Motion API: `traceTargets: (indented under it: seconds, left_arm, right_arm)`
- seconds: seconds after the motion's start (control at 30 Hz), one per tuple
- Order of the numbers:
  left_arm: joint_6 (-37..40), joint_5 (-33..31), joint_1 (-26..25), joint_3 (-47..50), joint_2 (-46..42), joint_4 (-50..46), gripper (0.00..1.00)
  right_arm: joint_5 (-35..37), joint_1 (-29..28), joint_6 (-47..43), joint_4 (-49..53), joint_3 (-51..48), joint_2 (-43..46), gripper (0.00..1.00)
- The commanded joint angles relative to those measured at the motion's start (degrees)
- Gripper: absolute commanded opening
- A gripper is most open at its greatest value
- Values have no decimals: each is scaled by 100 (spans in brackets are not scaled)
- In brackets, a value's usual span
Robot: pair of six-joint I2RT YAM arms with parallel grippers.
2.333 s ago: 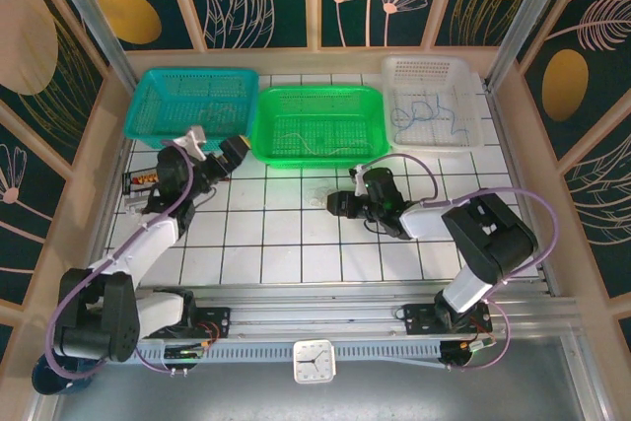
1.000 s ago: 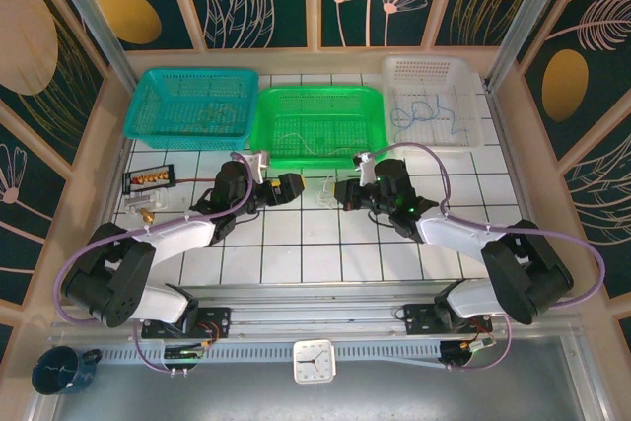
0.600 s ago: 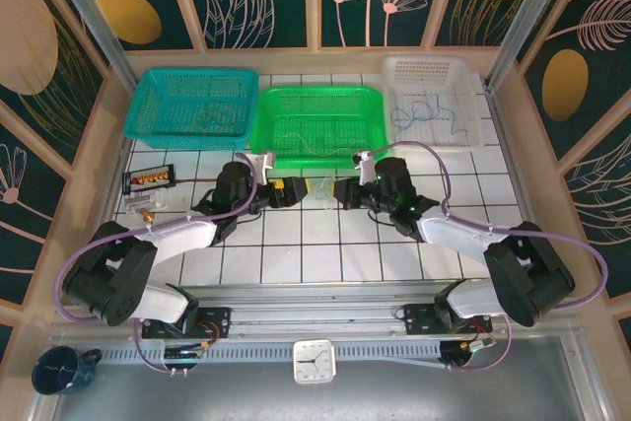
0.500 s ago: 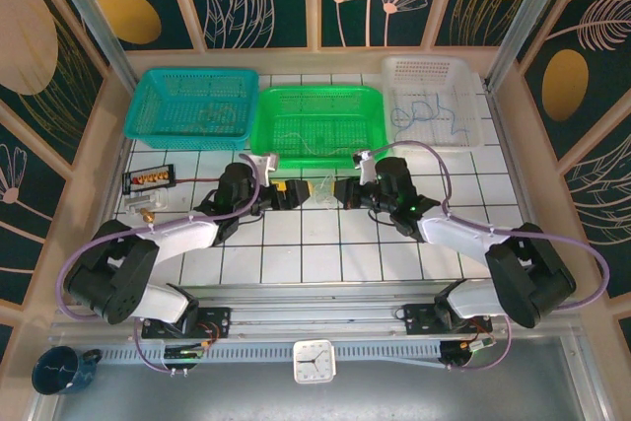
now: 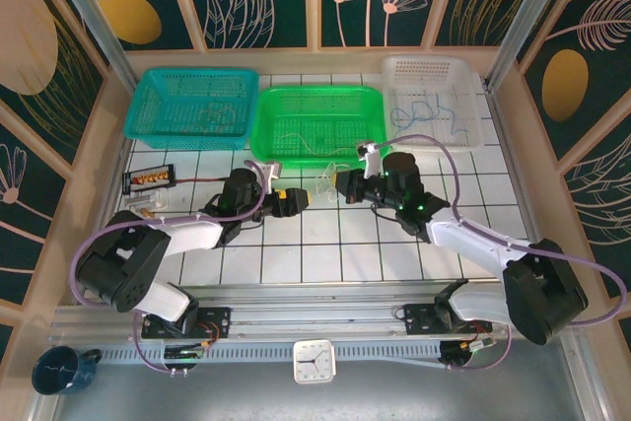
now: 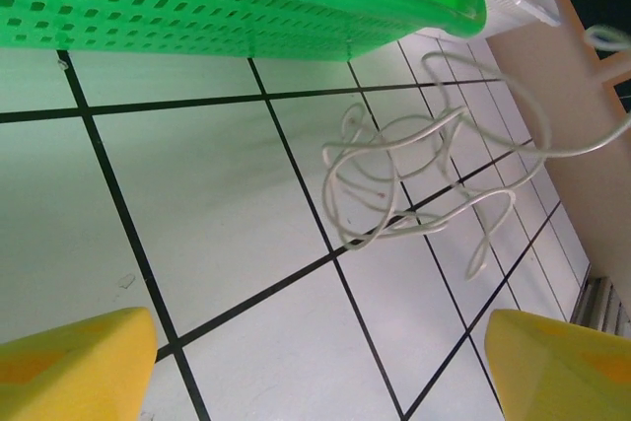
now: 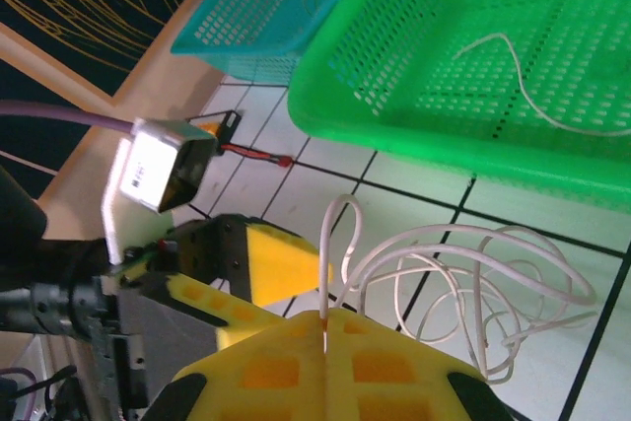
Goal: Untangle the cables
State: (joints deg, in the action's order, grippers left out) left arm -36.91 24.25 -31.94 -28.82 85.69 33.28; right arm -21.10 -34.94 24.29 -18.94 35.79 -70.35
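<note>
A clump of thin white cables (image 5: 330, 177) hangs above the tiled table just in front of the green basket (image 5: 264, 145). My right gripper (image 7: 323, 320) is shut on one strand of it, and the loops (image 7: 463, 278) hang off to the side. My left gripper (image 5: 293, 200) sits left of the clump, open, with the yellow fingertips (image 6: 69, 362) wide apart and the white cables (image 6: 414, 179) ahead of them, untouched. Other cables rest in baskets: white (image 7: 532, 96) in the green one, yellowish (image 5: 212, 115) in the teal one, blue (image 5: 429, 110) in the white one.
The teal basket (image 5: 148, 96), the green basket and the white basket (image 5: 471, 96) line the back of the table. A small black connector rack (image 5: 148, 177) stands at the left. Wooden walls close the sides. Open tiles lie in front of both grippers.
My left gripper has swung from the teal basket to just left of the clump, and its jaws have narrowed a little. The right gripper has closed on the white strand.
</note>
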Motion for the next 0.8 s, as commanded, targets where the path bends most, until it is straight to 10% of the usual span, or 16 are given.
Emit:
traceTargets:
  seconds: [0.0, 0.77]
  left_arm:
    - [53, 180, -31, -19, 126, 272, 82]
    - [-422, 297, -199, -353, 332, 940, 72]
  right_arm:
    - [-25, 31, -83, 163, 234, 195, 0]
    - [-112, -4, 14, 119, 270, 317, 0]
